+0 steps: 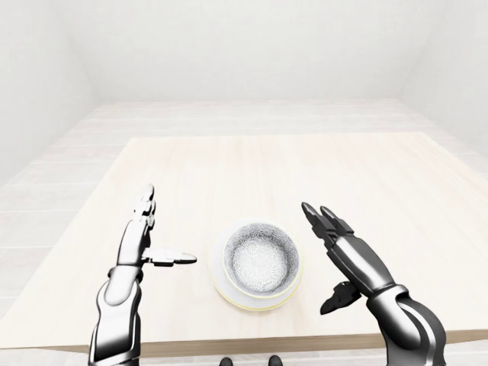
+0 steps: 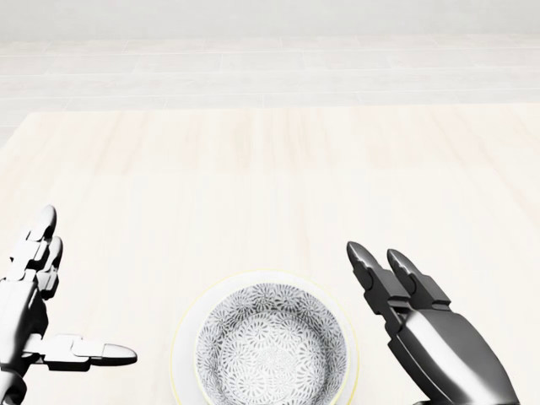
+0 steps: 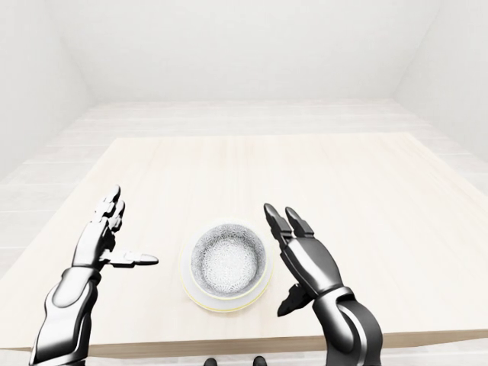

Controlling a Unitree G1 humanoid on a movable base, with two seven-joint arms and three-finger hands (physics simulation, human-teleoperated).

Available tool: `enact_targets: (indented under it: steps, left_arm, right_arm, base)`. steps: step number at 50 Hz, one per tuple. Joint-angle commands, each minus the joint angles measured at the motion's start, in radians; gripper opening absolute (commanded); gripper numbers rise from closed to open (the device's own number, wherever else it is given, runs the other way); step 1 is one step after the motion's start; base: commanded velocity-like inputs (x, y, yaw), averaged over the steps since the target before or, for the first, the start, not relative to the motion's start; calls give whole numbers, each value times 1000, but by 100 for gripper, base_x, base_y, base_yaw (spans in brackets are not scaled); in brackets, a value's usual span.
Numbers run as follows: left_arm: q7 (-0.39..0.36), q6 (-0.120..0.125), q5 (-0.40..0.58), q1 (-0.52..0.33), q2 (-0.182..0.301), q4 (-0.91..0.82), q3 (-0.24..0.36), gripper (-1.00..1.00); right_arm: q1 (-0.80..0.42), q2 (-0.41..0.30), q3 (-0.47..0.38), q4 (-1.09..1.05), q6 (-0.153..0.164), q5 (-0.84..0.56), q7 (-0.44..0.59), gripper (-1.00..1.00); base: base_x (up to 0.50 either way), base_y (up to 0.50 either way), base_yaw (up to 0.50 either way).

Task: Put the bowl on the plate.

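I think my job looks done, because the bowl (image 1: 264,261) sits on the plate (image 2: 184,337) on the table (image 1: 267,164), between my left hand (image 1: 141,240) and right hand (image 1: 351,255), whose fingers (image 2: 369,267) are spread wide and hold nothing, so I only need to pull back.

Bowl (image 2: 272,350) rests on plate (image 2: 184,348), on the table (image 2: 270,186).
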Motion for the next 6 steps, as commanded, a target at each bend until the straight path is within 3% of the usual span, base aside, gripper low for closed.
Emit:
enact_targets:
  steps: [1,6]
  left_arm:
    - [-6,0,-1,11,-2,-12,7,100]
    - [-7,0,2,5,-1,-17,9,100]
  right_arm:
    - [-13,23,-65,-14,0,34,-13,100]
    - [-36,37,-115,-45,0,92,-14,100]
  base:
    - [0,0,0]
    - [0,0,0]
